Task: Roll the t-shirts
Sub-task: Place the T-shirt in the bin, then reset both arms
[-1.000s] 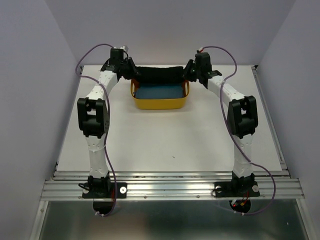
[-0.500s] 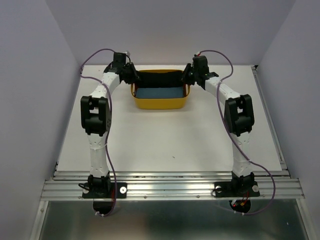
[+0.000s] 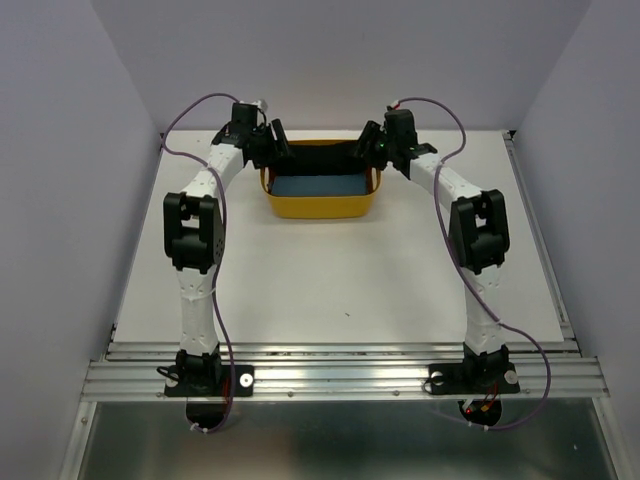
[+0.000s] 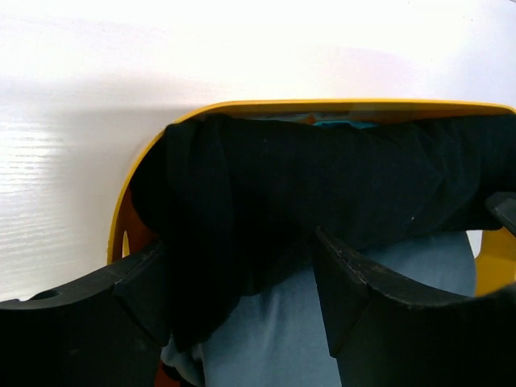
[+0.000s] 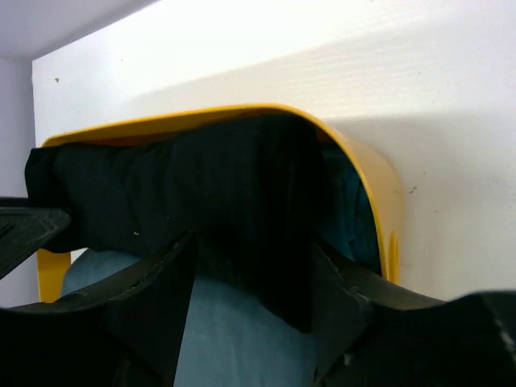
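T-shirts sit in the yellow tub (image 3: 320,210) at the far middle of the white table (image 3: 330,290), well beyond the two arm bases (image 3: 200,372) bolted at the near edge. Bare table surface lies between bases and tub.

Inside the tub, the teal-blue t-shirt (image 3: 322,186) covers the near part of the floor. The black t-shirt (image 3: 320,153) stretches as a long bundle along the far wall, from the left end to the right, and partly overlaps the teal one.

The left gripper (image 4: 239,262) hangs over the tub's left end, jaws spread wide astride the black bundle's end, not closed on it. The right gripper (image 5: 254,250) does the same at the right end, also parted. The tub's yellow end walls curve just outside each set of fingers. Purple cables (image 3: 190,110) loop up from both wrists, and a pale wall (image 3: 330,60) rises beyond the tub.
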